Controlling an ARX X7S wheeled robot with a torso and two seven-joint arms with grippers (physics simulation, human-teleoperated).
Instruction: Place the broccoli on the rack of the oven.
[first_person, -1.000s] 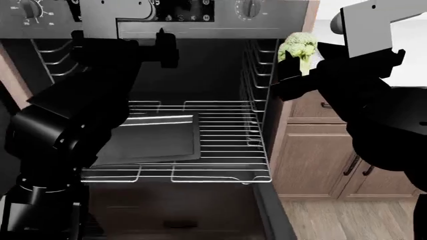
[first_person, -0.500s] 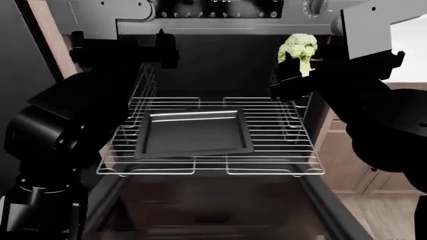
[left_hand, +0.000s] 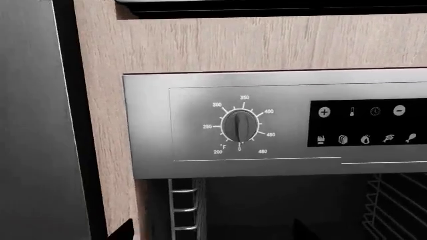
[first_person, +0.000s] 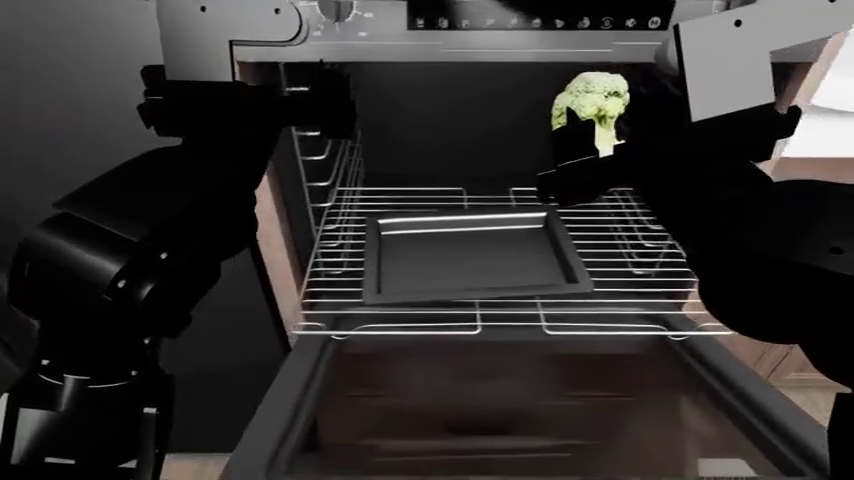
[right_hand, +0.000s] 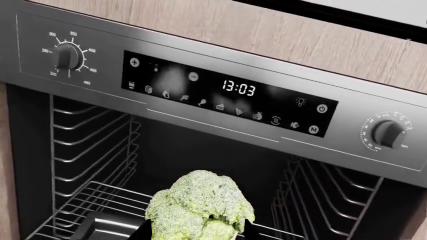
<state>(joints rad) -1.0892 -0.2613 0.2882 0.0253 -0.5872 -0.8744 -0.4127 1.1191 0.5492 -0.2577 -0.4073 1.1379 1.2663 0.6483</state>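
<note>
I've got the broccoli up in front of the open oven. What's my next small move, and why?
Probably ease the right gripper down and slightly forward. It holds the broccoli well above the rack, near its right side. The dark tray fills the middle, so aim for bare bars beside it.

Robot body, head view: two matte black arms.
Left arm (first_person: 134, 260) is showing rounded, bulky black joint housings; right arm (first_person: 747, 250) is carrying a flat light-grey angular plate (first_person: 727, 60) near its wrist.
</note>
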